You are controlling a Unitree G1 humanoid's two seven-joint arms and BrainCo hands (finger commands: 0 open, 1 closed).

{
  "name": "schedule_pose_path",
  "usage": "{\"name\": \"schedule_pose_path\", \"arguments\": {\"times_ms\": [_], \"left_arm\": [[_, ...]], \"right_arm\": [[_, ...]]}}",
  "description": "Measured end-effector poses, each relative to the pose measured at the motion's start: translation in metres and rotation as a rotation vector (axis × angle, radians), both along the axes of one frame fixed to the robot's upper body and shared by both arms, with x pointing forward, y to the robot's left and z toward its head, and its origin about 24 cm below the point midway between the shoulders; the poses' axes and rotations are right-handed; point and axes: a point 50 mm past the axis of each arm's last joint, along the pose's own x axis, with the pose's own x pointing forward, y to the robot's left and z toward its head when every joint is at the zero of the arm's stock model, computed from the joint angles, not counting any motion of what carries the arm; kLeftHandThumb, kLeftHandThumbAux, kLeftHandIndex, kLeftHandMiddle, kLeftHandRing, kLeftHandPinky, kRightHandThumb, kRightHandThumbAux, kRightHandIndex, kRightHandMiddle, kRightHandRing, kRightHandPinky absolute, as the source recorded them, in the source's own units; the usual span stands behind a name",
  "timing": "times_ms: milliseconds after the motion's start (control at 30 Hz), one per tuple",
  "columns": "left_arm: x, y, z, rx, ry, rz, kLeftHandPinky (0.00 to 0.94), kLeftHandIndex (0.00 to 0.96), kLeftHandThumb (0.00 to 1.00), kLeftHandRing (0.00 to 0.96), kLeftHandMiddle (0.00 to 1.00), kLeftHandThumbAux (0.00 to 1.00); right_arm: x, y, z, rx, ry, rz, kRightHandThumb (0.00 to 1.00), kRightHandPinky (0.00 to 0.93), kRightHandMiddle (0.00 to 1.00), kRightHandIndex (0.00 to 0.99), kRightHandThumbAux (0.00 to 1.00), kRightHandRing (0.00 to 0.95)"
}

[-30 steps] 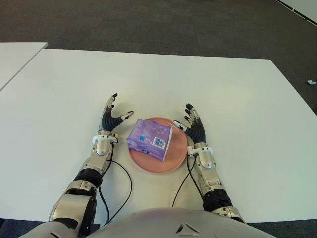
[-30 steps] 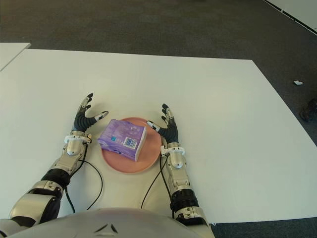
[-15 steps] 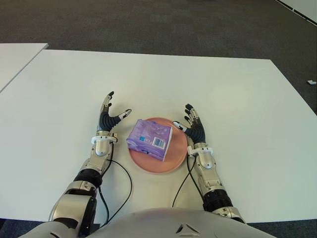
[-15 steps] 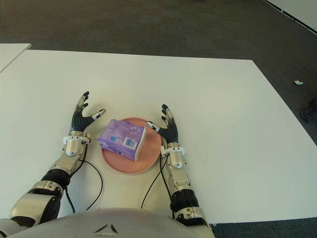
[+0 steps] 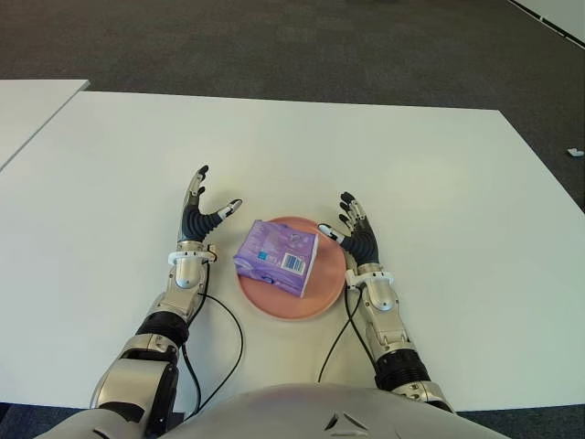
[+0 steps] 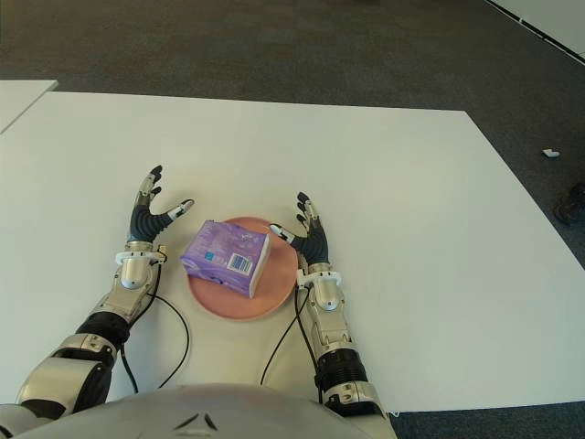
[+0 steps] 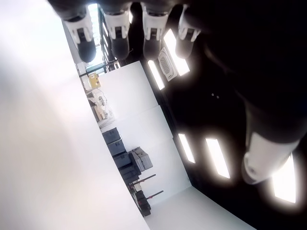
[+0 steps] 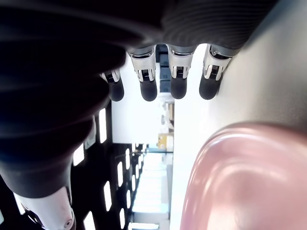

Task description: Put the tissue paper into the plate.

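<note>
Both robot hands, left robot hand (image 5: 198,219) and right robot hand (image 5: 359,240), spread empty, flank the tissue paper (image 5: 277,255) lying in the plate (image 5: 320,301); right nearer.

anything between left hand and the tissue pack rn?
Nothing but bare white table and the pink plate's rim. In the left eye view the open left hand shows left of the purple tissue pack, apart from it.
</note>
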Motion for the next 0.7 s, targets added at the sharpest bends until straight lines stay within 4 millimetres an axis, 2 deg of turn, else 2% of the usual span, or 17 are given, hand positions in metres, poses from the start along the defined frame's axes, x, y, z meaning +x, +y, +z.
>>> {"name": "schedule_pose_path", "arguments": {"times_ms": [300,700], "left_arm": [[-0.003,-0.002,0.003,-0.064,-0.007,-0.034,0.000,0.000,0.000,0.000,0.000,0.534],[-0.016,-0.004,-0.003,-0.270,0.132,-0.109,0.000,0.000,0.001,0.000,0.000,0.540]], "right_arm": [[0.000,-0.001,0.000,0.005,-0.001,-0.005,0.008,0.000,0.000,0.000,0.741,0.000],[0.001,0.000,0.002,0.009,-0.010,-0.007,0.027,0.000,0.000,0.000,0.736,0.000]]}}
